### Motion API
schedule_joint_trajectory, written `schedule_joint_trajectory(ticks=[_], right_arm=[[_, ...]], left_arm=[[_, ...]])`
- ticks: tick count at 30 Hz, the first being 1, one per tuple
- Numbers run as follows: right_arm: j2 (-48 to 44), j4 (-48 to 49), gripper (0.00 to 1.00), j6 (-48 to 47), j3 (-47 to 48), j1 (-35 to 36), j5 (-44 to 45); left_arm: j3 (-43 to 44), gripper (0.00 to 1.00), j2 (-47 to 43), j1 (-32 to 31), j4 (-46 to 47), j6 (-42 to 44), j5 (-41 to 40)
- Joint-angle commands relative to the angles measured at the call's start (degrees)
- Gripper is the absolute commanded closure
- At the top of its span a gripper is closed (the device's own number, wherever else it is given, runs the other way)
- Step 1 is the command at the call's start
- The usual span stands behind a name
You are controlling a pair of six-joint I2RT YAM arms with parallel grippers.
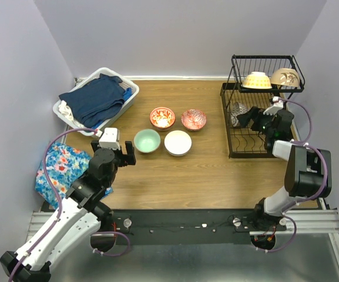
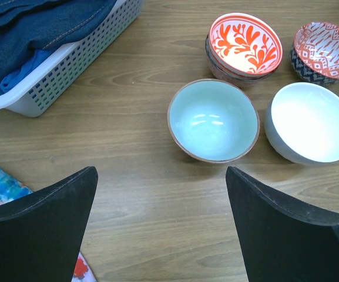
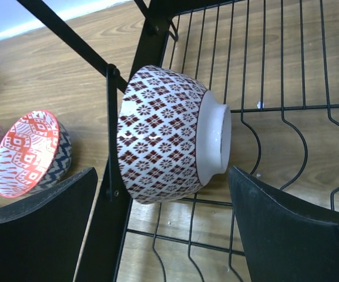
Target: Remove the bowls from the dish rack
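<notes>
Right claw (image 3: 161,170) wide open, empty, facing the patterned bowl (image 3: 157,135) tipped sideways in the rack (image 3: 151,35). Looks slick, breakable; I'd pinch its rim. Left claw (image 2: 160,170) open too, empty.

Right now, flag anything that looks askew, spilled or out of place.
The dark patterned bowl lies tipped on its side on the lower tier of the dish rack, its rim toward the frame post. Nothing looks spilled or broken.

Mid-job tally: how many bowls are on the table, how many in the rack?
On table: 4 (floral, red patterned, mint, white)
In rack: 3 (yellow, beige, diamond-patterned)
Total: 7 seen; floral may sit in another.
</notes>
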Motion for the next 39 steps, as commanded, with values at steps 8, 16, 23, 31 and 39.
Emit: schedule_joint_trajectory(ticks=[8,16,23,31,39], right_arm=[[8.35,-0.57,0.00,-4.01,6.89,-0.47,-8.07],[10.47,-2.68,0.03,-5.42,9.27,-0.47,-11.49],[9.15,-6.71,0.30,-7.18,10.15,-0.47,-11.85],[4.94,-11.38,0.59,-10.35,10.59,-0.55,-8.70],[-0.87,-12.79,0.66,-10.96,8.39,-0.38,-2.45]], left_arm=[[-0.20,0.01,1.75,0.29,1.66,0.71,0.49],[-0.11,0.01,2.28,0.29,1.57,0.89,0.58],[-0.03,0.01,2.28,0.29,1.57,0.80,0.67],[-0.11,0.01,2.19,0.29,1.75,0.80,1.11],[-0.02,0.01,1.75,0.29,2.01,0.89,1.37]])
